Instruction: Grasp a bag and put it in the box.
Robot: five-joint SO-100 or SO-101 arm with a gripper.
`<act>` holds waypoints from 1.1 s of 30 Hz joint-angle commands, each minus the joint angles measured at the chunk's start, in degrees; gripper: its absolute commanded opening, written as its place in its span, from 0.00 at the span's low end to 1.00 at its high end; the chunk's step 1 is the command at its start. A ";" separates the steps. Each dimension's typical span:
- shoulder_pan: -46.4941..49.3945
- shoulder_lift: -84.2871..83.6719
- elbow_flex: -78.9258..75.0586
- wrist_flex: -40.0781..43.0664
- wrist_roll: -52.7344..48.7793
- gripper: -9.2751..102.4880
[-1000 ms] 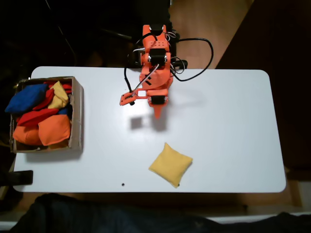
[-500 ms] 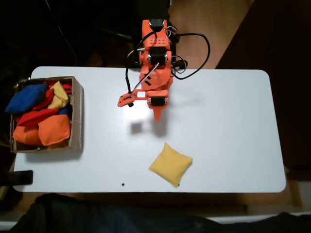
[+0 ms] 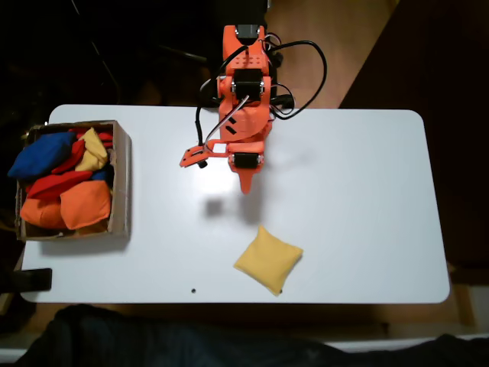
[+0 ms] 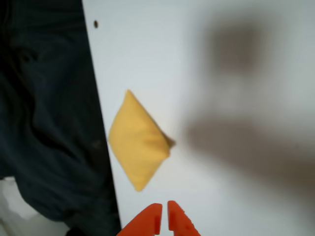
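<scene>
White table [image 3: 367,191]; plump square yellow bag [image 3: 268,259], pointed corners; tool [image 4: 163,217] pressed together.

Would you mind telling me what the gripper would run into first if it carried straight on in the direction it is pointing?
Most likely the yellow bag. In the wrist view the gripper points toward it across bare white table, though height above the table is unclear.

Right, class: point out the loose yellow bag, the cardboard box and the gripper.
yellow bag [image 3: 267,259], fixed view, middle of its fabric.
cardboard box [image 3: 121,177], fixed view, its right-hand wall.
gripper [image 4: 164,212], wrist view, between the two orange fingertips.
</scene>
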 commanded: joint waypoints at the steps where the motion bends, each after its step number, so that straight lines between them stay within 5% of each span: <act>1: -0.26 -1.67 -4.83 0.79 0.79 0.08; 33: -1.58 -20.74 -29.79 6.59 4.75 0.08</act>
